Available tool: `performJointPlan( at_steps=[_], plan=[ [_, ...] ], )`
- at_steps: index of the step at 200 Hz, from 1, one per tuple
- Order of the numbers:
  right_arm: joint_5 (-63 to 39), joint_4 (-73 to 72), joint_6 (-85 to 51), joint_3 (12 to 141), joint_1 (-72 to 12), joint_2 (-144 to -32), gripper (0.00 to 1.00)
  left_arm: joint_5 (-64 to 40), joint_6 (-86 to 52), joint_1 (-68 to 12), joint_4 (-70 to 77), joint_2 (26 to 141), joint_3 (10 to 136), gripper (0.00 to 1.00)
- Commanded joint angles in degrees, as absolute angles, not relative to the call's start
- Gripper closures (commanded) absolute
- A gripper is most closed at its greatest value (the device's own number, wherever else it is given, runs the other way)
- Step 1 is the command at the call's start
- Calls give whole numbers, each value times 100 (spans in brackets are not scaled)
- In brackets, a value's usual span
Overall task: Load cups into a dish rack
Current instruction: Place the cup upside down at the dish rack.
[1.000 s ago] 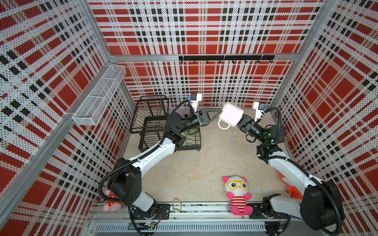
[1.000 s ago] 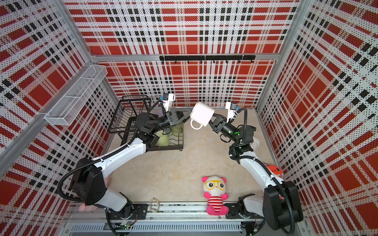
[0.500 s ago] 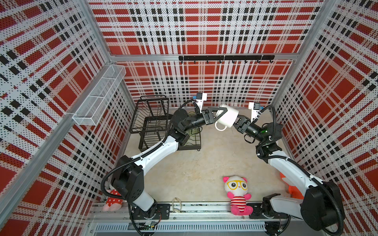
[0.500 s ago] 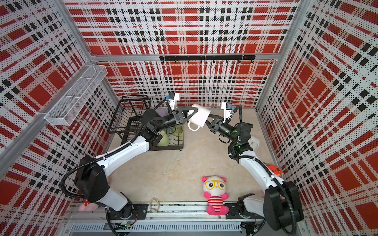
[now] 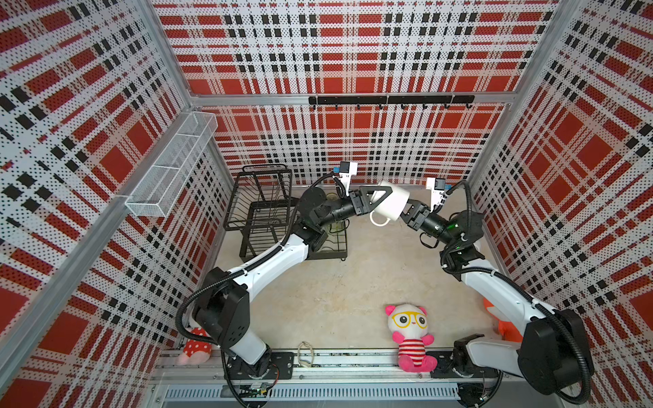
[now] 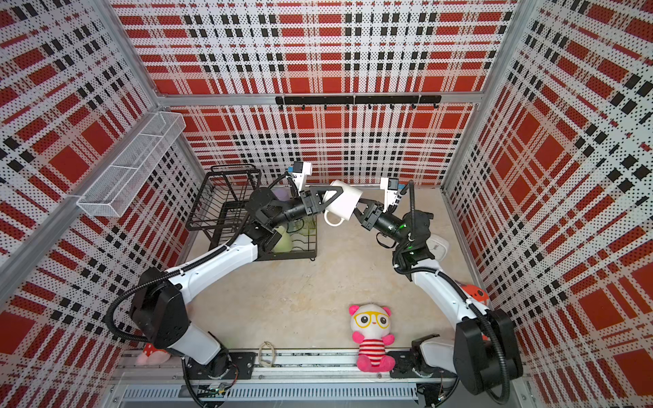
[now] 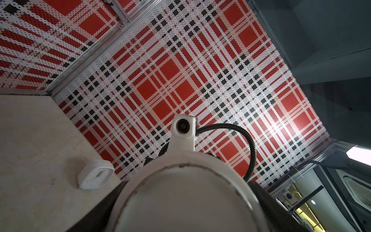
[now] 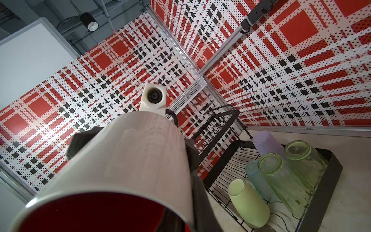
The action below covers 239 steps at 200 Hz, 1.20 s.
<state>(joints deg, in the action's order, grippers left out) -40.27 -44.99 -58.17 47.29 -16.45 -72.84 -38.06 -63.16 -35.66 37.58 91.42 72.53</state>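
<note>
The right fingers (image 5: 407, 213) are clenched on the rim of the white mug (image 5: 391, 202), which hangs in the air over the table (image 5: 335, 282), just beside the dish rack (image 8: 329, 176). The left fingers (image 7: 271, 211) straddle the mug's base; I cannot tell whether they grip it. Five cups sit on the rack's lower tray: one lavender cup (image 8: 267, 142), one pale green mug (image 8: 249, 202), one teal tumbler (image 8: 254, 174) and two green tumblers (image 8: 281, 174). By my count of six, only this mug remains to load
</note>
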Motion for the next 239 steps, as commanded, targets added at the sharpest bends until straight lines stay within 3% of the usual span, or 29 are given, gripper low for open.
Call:
performJointPlan(
  at_steps=[1, 25, 60, 85, 113, 173, 217, 239],
  plan=[
    [-3686, -4659, -5892, 4824, -1679, -7366, 81, -3767, -6236, -3531, 4037, 9017, 7155, 26],
    [-3603, -4612, -5871, 4800, -1682, -7433, 68, -3662, -6315, -3466, 4200, 8932, 6967, 29],
    [-3485, -4644, -5954, 4730, -1679, -7491, 68, -3561, -6328, -3385, 4271, 8817, 6821, 31],
    [-3440, -4627, -5977, 4696, -1679, -7506, 60, -3459, -6330, -3308, 4289, 8770, 6701, 32],
    [-3344, -4652, -5972, 4615, -1679, -7503, 58, -3319, -6356, -3245, 4335, 8711, 6586, 34],
    [-3247, -4352, -5779, 4570, -1679, -7488, 40, -3057, -6381, -3070, 4535, 8556, 6250, 34],
    [-2776, -3552, -5051, 4418, -1686, -7159, 22, -2505, -5615, -2971, 3786, 8353, 6099, 34],
    [-2390, -3130, -4737, 4364, -1681, -6970, 0, -2140, -5023, -2967, 3159, 8274, 6139, 34]
  ],
)
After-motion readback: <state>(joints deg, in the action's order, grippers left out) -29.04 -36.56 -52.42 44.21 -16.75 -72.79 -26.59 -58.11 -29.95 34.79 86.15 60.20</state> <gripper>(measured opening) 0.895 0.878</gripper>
